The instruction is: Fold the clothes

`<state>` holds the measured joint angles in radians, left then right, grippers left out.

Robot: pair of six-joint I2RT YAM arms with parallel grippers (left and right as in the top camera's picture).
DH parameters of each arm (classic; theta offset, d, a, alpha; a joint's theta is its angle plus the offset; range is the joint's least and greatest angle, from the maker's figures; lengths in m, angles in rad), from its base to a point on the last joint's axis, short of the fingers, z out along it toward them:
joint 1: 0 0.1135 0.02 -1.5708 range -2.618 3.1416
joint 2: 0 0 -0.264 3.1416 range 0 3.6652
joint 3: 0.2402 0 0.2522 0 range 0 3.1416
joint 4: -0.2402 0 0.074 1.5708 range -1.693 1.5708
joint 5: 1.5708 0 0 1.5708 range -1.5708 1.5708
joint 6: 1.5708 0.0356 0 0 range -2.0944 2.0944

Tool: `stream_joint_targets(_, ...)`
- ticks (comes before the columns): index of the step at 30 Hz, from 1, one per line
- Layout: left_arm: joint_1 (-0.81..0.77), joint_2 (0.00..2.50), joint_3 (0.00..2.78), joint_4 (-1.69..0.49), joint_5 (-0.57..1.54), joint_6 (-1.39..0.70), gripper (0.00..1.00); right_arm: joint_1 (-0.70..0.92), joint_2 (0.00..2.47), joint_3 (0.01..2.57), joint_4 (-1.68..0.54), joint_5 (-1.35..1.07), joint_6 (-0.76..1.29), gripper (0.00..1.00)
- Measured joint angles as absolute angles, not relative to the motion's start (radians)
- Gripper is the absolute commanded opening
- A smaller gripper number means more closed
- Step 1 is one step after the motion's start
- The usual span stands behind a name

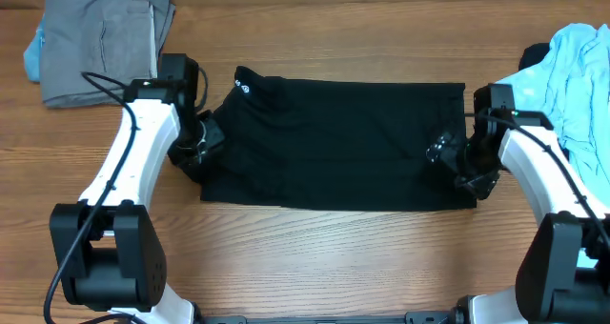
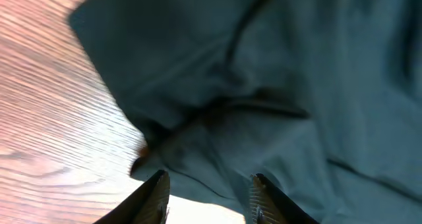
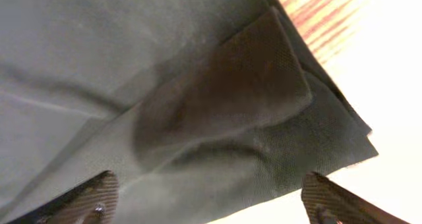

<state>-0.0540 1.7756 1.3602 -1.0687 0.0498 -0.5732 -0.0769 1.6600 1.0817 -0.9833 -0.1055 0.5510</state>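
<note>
Black garment [image 1: 338, 143] lies flat mid-desk [image 1: 315, 257]. Left tool [image 2: 208, 182] at its left edge, right tool [image 3: 210, 184] at its right edge, both open, empty. Cloth looks soft, light, floppy; pinch the layered edge corners.

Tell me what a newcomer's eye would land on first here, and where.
The black garment spread across the middle of the table dominates, with the left hand at its left edge and the right hand at its right edge. Folded gray clothes lie in the far-left corner, a light blue heap at the right.
</note>
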Motion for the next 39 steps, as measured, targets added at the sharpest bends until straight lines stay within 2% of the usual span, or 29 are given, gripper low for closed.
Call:
stream_joint_targets(14,-0.138,1.776,1.36,-1.068,0.065,-0.548,0.5,-0.077,1.685,1.013,-0.754,-0.135,0.606,0.78)
stream_joint_targets(16,-0.138,1.776,1.36,-1.069,0.064,-0.545,0.51,-0.077,1.724,1.013,-0.741,-0.135,0.615,0.72)
stream_joint_targets(21,-0.138,1.776,1.36,-1.069,0.065,-0.543,0.51,-0.078,1.771,1.011,-0.671,-0.131,0.633,0.42)
stream_joint_targets(24,-0.138,1.776,1.36,-1.068,0.065,-0.543,0.51,-0.078,1.777,1.01,-0.62,-0.13,0.653,0.36)
stream_joint_targets(25,-0.138,1.776,1.36,-1.067,0.065,-0.543,0.51,-0.078,1.778,1.01,-0.607,-0.126,0.656,0.36)
stream_joint_targets(26,-0.138,1.776,1.36,-1.066,0.066,-0.542,0.51,-0.078,1.779,1.01,-0.599,-0.122,0.659,0.41)
stream_joint_targets(27,-0.138,1.776,1.36,-1.066,0.067,-0.542,0.51,-0.078,1.779,1.01,-0.597,-0.118,0.664,0.6)
stream_joint_targets(28,-0.138,1.776,1.36,-1.066,0.068,-0.54,0.52,-0.078,1.779,1.011,-0.596,-0.112,0.671,0.91)
stream_joint_targets(29,-0.138,1.776,1.36,-1.066,0.068,-0.539,0.52,-0.078,1.779,1.011,-0.596,-0.106,0.67,0.97)
stream_joint_targets(33,-0.138,1.776,1.36,-1.062,0.068,-0.53,0.54,-0.076,1.779,1.035,-0.594,-0.084,0.677,1.0)
stream_joint_targets(35,-0.138,1.776,1.36,-1.058,0.068,-0.514,0.57,-0.078,1.779,1.049,-0.638,-0.072,0.677,1.0)
stream_joint_targets(39,-0.139,1.776,1.36,-1.078,0.068,-0.486,0.58,-0.079,1.779,1.104,-0.75,-0.078,0.679,1.0)
